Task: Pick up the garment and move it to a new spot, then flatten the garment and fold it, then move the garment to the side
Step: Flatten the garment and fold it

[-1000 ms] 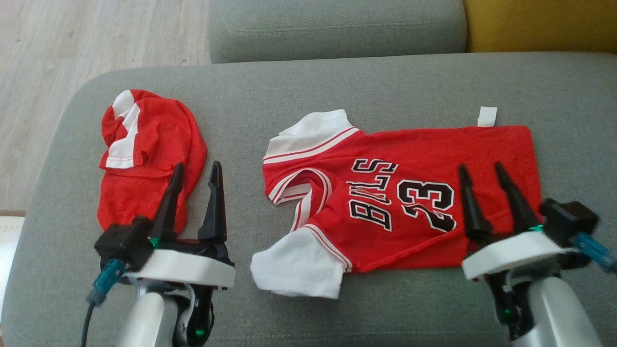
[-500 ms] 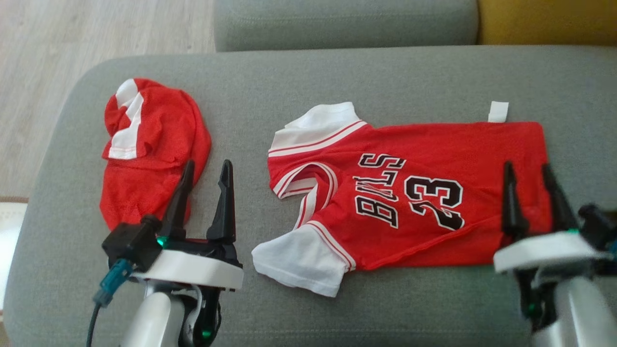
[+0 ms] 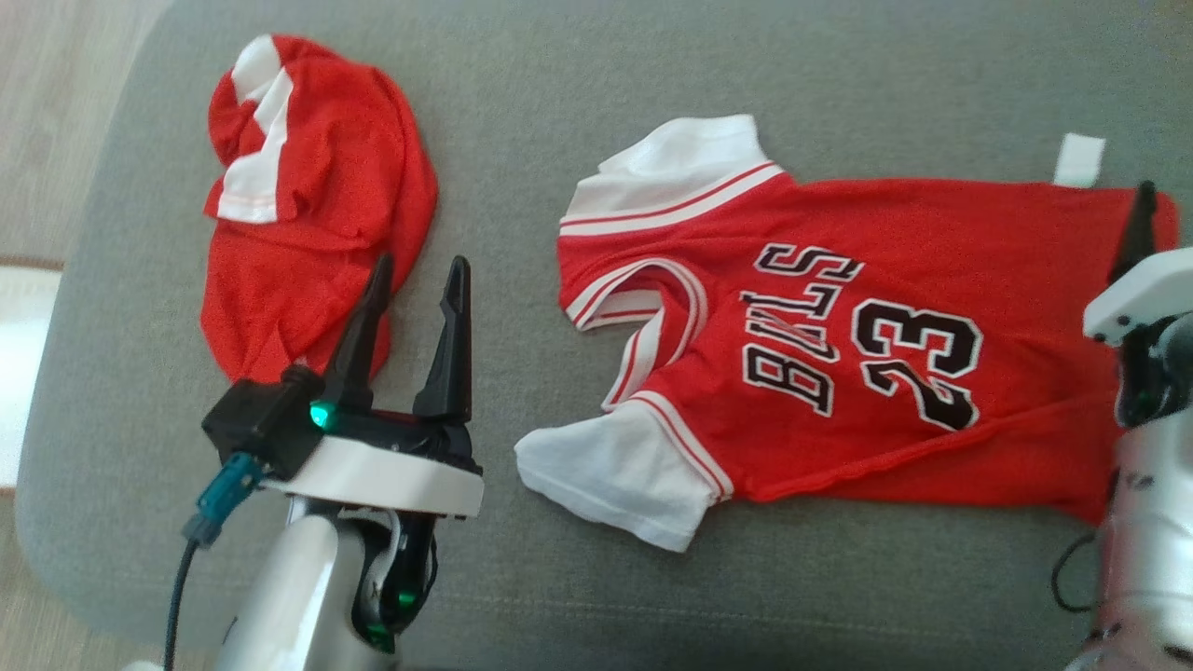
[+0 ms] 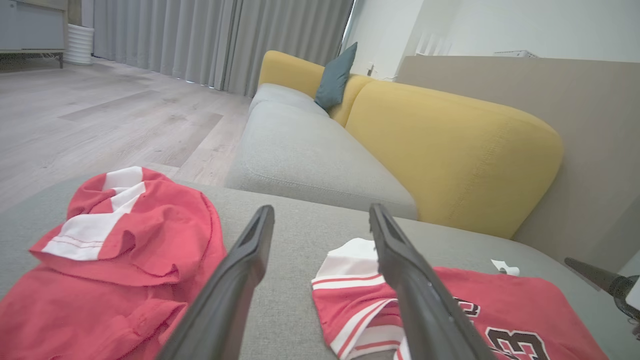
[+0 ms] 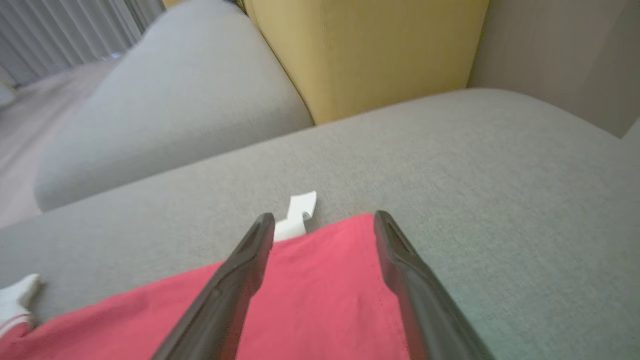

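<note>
The garment, a red jersey (image 3: 839, 280) with white sleeves and "BULLS 23" in black, lies spread flat on the grey cushion (image 3: 522, 112), collar to the left and hem to the right. My left gripper (image 3: 420, 266) stands open and empty over bare cushion just left of the jersey (image 4: 525, 305). In its wrist view its tips (image 4: 321, 210) frame the gap between the two red cloths. My right gripper (image 5: 320, 217) is open above the jersey's (image 5: 320, 290) far hem corner, beside a white tag (image 5: 297, 212). One of its fingers (image 3: 1139, 233) shows at the right edge.
A second red cloth with white panels (image 3: 308, 186) lies crumpled at the cushion's left end, close to my left fingers. Wooden floor (image 3: 47, 140) lies beyond that edge. A grey seat (image 4: 310, 155) and yellow backrest (image 4: 450, 150) stand behind.
The head camera has tipped down and closer. My right gripper has moved right and farther out, from beside the number to the jersey's hem corner. The left gripper has sunk a little.
</note>
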